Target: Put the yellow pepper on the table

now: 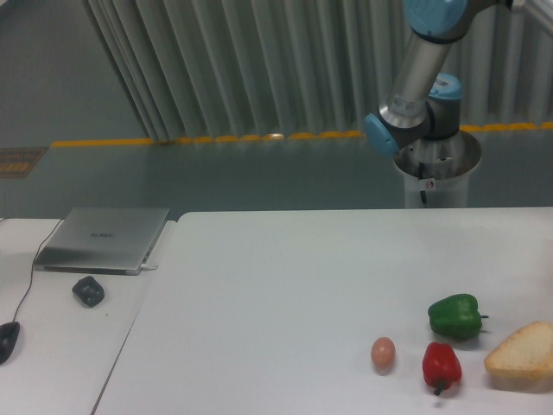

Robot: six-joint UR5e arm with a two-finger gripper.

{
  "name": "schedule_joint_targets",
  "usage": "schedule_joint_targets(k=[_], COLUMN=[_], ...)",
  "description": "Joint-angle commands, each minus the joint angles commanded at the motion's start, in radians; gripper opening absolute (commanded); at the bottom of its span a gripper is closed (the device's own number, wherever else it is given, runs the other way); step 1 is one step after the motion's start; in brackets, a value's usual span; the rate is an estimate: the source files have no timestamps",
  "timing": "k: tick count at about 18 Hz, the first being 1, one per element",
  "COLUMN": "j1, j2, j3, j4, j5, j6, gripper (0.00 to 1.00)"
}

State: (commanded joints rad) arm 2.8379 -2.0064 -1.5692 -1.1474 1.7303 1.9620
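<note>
The yellow pepper does not show in this view. The large white table (285,294) fills the lower right. On it lie a green pepper (455,316) and a red pepper (441,366) near the front right. Only the arm's base and lower links (419,86) show behind the table's far edge; the rest of the arm runs out of the top right of the frame. My gripper is out of view.
A brown egg (383,352) lies left of the red pepper and a piece of bread (522,356) at the right edge. A smaller white desk (60,328) on the left holds a closed laptop (104,239), a dark small object (88,290) and a mouse (7,339).
</note>
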Motion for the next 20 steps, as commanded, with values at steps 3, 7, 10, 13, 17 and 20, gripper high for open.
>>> schedule_joint_targets(k=[3,7,10,13,17,20], j1=[-0.003,-0.009,-0.012,-0.014,-0.018,-0.020], j2=[-0.002,0.000,0.002,0.005,0.006,0.006], j3=[0.011,0.012,0.037,0.044,0.078,0.116], j4=[-0.006,-0.011,-0.061,-0.081,-0.126,-0.181], j5=[0.002,0.011,0.011,0.008,0.006,0.002], j6=[-0.002,0.000,0.000,-0.002,-0.002,-0.002], gripper=[0.91,0.33,0.26,0.21,0.18,0.18])
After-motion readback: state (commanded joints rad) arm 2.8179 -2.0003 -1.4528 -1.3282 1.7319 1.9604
